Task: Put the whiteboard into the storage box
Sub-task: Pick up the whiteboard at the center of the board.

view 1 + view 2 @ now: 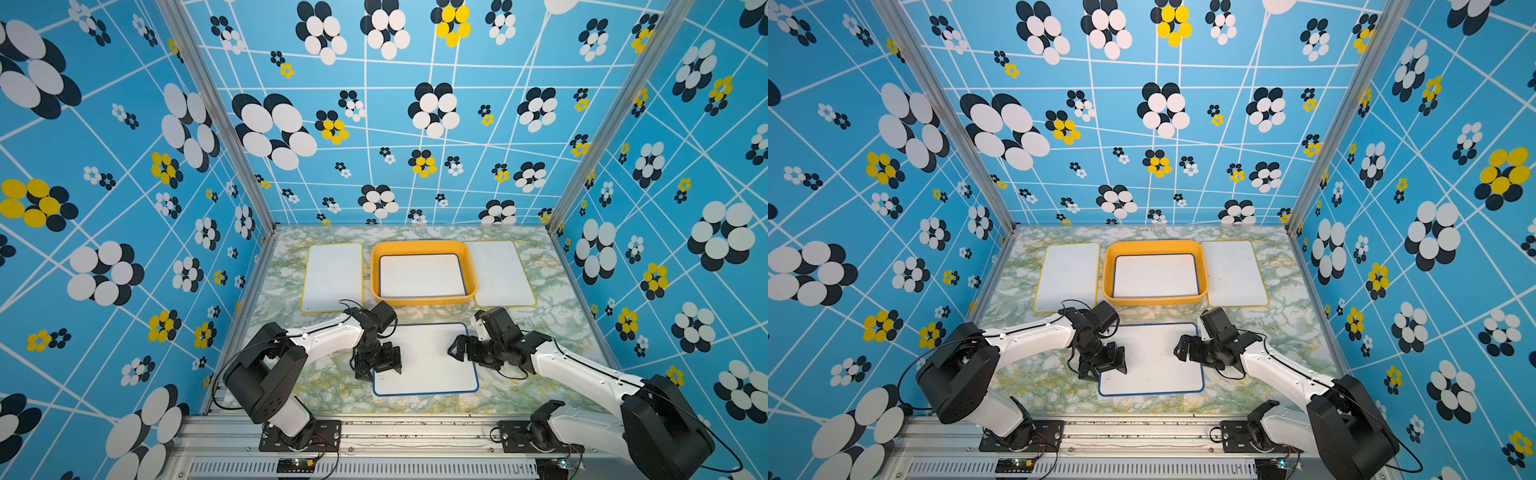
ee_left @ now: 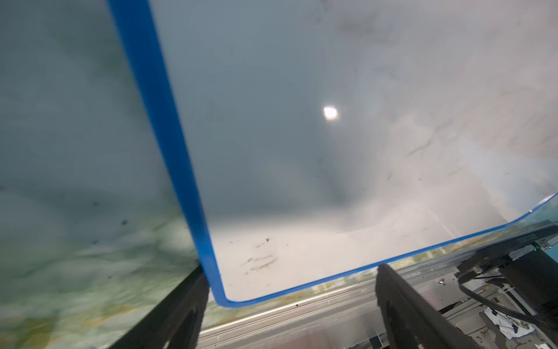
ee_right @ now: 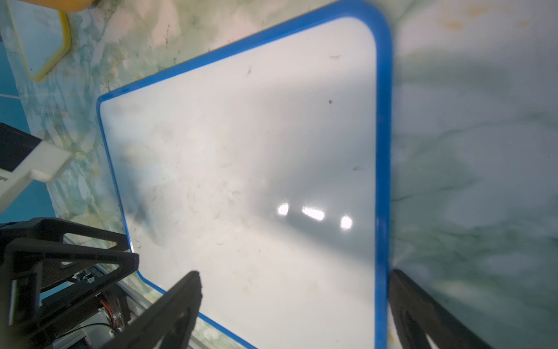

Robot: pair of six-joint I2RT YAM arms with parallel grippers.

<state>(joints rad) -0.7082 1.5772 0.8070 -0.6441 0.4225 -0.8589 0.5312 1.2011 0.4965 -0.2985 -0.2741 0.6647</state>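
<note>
A blue-framed whiteboard (image 1: 428, 361) (image 1: 1152, 361) lies flat on the marble table near the front. My left gripper (image 1: 376, 371) (image 1: 1100, 371) hangs open over its left edge; in the left wrist view the board's near corner (image 2: 223, 297) shows between the two fingers of that gripper (image 2: 290, 291). My right gripper (image 1: 455, 350) (image 1: 1179, 350) is open over the right edge, with the blue frame (image 3: 381, 211) between its fingers (image 3: 181, 302). The orange-yellow storage box (image 1: 419, 246) (image 1: 1154, 245) stands behind, and another blue-framed whiteboard (image 1: 422, 276) lies inside it.
Two yellow-framed whiteboards lie flat beside the box, one to its left (image 1: 332, 276) and one to its right (image 1: 500, 272). Patterned blue walls close in the table on three sides. A metal rail (image 1: 415, 432) with both arm bases runs along the front.
</note>
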